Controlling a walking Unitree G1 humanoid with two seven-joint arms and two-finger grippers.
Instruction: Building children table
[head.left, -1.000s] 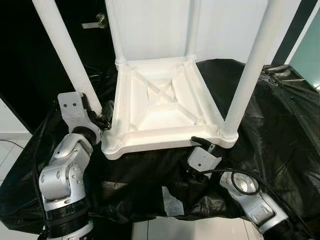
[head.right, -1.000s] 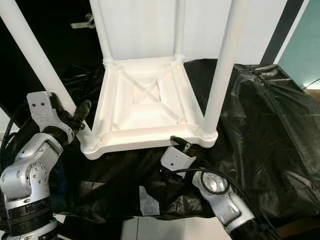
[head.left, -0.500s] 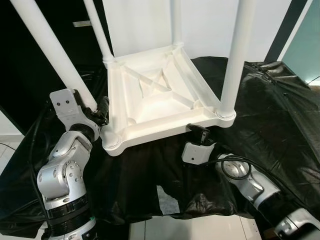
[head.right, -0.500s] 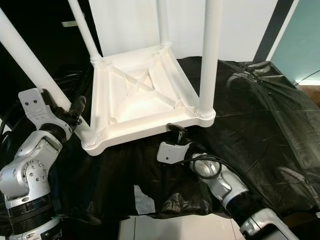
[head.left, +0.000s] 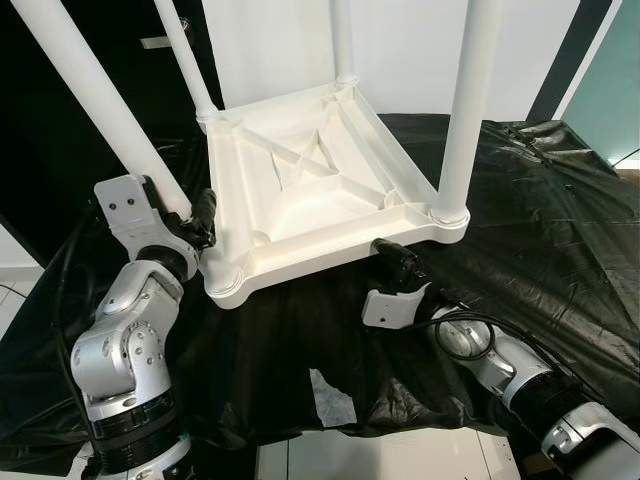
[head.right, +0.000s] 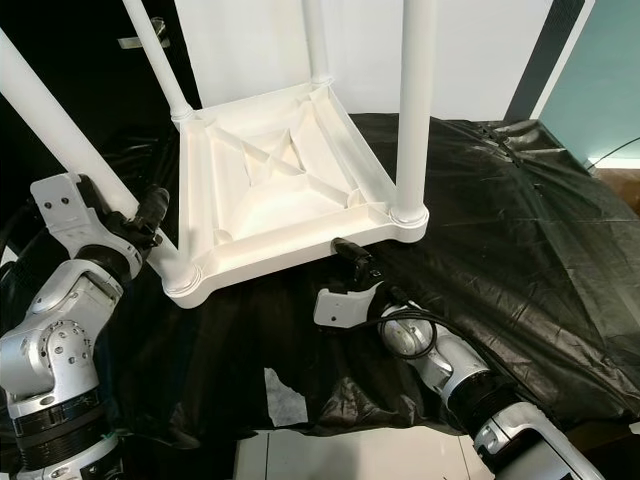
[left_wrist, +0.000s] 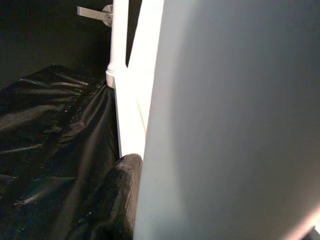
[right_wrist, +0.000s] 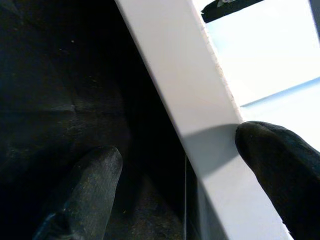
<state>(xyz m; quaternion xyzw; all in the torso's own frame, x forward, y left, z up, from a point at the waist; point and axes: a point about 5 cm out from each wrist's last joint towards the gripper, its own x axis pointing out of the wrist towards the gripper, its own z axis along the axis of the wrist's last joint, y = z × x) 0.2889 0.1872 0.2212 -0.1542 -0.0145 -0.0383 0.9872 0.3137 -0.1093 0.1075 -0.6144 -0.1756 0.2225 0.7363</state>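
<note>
Four round white legs (head.left: 468, 105) rose from the upturned white plastic children's table (head.left: 310, 185), which lay on a black plastic sheet (head.left: 520, 210). At its near-left corner leg the left gripper (head.left: 203, 215) pinched the post. Its near edge sat between the right gripper's (head.left: 392, 262) spread fingers (right_wrist: 272, 155).

Ahead of my right gripper (head.left: 392, 262) stands a bright white wall (head.left: 410, 40), with a dark vertical strip (head.left: 568, 55) and a teal panel (head.left: 618, 90) off to its right. Crinkled black plastic sheeting (head.left: 540, 210) lies under and around both my grippers, catching the light. Beyond my left gripper (head.left: 203, 222) is a dark door with a metal handle (head.left: 155, 43). Pale floor tile (head.left: 380, 455) shows behind my right gripper.
</note>
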